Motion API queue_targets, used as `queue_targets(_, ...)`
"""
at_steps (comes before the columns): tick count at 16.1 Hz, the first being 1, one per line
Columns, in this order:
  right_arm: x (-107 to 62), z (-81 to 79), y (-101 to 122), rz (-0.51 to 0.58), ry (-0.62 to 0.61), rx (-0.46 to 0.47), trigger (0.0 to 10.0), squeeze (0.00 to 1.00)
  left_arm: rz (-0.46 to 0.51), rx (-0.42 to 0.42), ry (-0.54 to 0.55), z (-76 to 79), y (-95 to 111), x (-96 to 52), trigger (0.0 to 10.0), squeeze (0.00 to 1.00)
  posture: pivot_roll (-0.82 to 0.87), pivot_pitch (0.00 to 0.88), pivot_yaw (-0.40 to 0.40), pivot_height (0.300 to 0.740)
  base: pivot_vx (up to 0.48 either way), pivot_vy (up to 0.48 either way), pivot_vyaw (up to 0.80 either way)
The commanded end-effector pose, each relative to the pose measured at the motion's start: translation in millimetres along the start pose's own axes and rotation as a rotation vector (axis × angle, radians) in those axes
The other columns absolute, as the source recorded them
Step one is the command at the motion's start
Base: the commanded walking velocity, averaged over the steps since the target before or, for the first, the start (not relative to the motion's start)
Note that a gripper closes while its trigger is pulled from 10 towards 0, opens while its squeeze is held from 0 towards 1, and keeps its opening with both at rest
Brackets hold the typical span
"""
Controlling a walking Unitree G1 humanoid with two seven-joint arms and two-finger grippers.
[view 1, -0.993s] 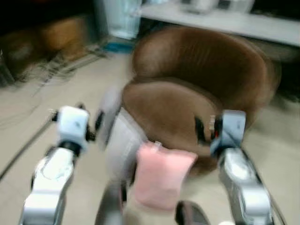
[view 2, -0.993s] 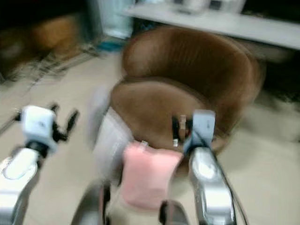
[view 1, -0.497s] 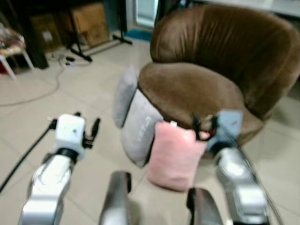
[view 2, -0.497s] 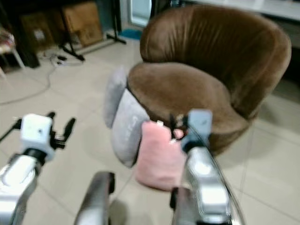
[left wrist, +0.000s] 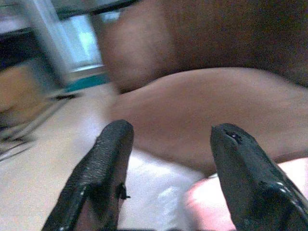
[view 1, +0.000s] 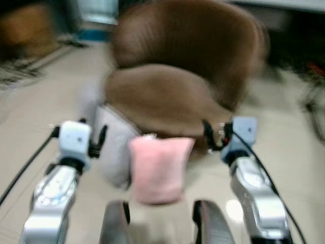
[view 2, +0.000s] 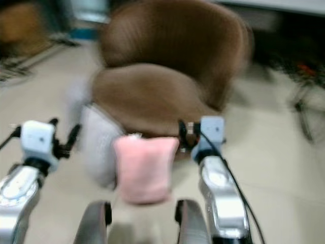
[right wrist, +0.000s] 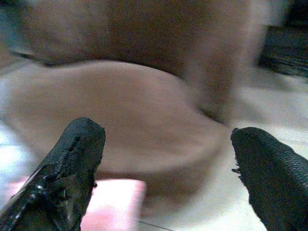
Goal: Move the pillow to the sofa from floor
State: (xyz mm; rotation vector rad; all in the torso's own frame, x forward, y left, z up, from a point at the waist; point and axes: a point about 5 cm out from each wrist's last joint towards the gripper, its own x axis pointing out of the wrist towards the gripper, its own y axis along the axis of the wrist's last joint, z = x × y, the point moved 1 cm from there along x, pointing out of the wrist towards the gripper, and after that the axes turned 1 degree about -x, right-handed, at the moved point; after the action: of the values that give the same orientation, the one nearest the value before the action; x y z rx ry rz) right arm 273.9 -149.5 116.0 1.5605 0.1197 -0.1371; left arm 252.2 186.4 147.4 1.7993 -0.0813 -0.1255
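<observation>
**Pink pillow on the floor between two open pincers, sofa just behind**

The soft pink square fabric pillow [view 1: 156, 169] stands on the pale tiled floor [view 1: 284, 137], leaning against the front of the round brown velvet sofa [view 1: 172, 86]. It sits between the two pincers and slightly beyond them. The left gripper [left wrist: 166, 168] hangs just to its left with fingers spread and nothing between them; the right gripper [right wrist: 163, 178] hangs just to its right, also spread wide and empty. In the left wrist view the pillow's corner lies close by one fingertip, though not touching as far as I can tell.

A grey fabric cushion [view 1: 112, 145] leans on the sofa beside the pink one, directly ahead of the left gripper.

The pillow looks light, plump and yielding; it should squash under pressure and not slip much. I judge a squeeze from both sides at mid-height would hold best, since a one-fingered pinch at a corner could let it droop.

No containers are present; the sofa seat, ahead of both pincers, lies bare.
</observation>
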Motion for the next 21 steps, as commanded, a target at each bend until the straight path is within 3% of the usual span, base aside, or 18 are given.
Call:
queue_targets(1, 2.2, -7.4, 4.6, 0.020, 0.018, 0.007, 10.0, 0.00, -0.022, 0.010, 0.023, -7.3, -4.6, -4.6, 10.0, 0.00, 0.06, 0.000, -0.014, 0.560, 0.300, 0.000, 0.00)
queue_targets(5, 2.5, -9.0, 5.8, 0.029, 0.034, 0.016, 10.0, 0.00, -0.020, 0.012, 0.022, -7.4, -4.2, -4.6, 10.0, 0.00, 0.06, 0.000, -0.015, 0.560, 0.297, 0.000, 0.00)
queue_targets(6, 2.4, -12.3, 6.3, 0.033, 0.072, -0.020, 10.0, 0.00, -0.020, 0.014, 0.022, -6.9, -3.8, -4.3, 10.0, 0.00, 0.07, 0.000, -0.016, 0.560, 0.296, 0.000, 0.00)
queue_targets(12, 4.8, -15.5, 6.6, 0.028, 0.144, -0.091, 10.0, 0.00, -0.020, 0.016, 0.025, -6.8, -3.7, -5.2, 10.0, 0.00, 0.07, 0.000, -0.022, 0.560, 0.284, 0.000, 0.80)
queue_targets(21, 7.6, -10.4, 1.7, 0.010, 0.131, -0.050, 10.0, 0.00, -0.031, 0.042, 0.029, -7.6, -5.0, -6.9, 10.0, 0.00, 0.08, 0.000, -0.023, 0.560, 0.059, 0.000, 0.09)
